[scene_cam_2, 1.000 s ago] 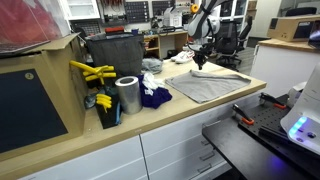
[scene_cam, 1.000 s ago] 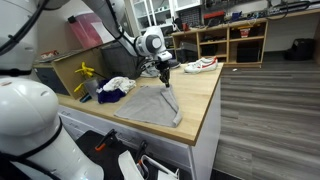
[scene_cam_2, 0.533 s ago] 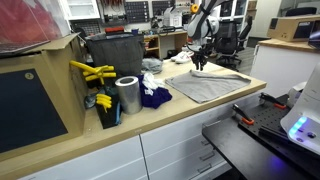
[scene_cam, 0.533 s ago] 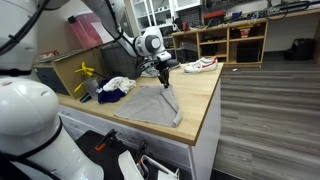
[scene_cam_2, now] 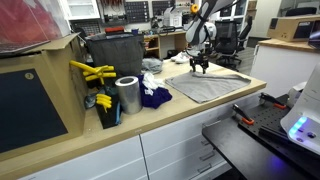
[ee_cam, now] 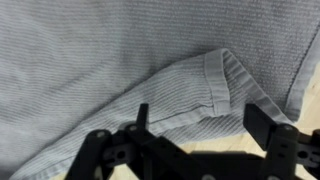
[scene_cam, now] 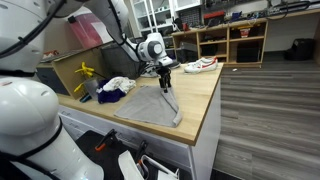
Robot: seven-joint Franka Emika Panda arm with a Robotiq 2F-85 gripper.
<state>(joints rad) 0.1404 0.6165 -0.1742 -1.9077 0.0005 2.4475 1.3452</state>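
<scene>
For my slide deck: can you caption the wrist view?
Open gripper poised above a grey ribbed cloth with one corner folded over.

We see a wooden countertop (scene_cam_2: 150, 128) on white cabinets (scene_cam_2: 185, 150), and a grey towel (scene_cam_2: 205, 87) lies spread out on it, with one corner folded over, as the wrist view shows. Just beside the towel lies a crumpled dark blue cloth (scene_cam_2: 155, 97), with a white cloth (scene_cam: 120, 83) near it. Further along the top a silvery cylinder (scene_cam_2: 127, 95) stands upright, and a dark bin (scene_cam_2: 112, 55) stands behind it.
</scene>
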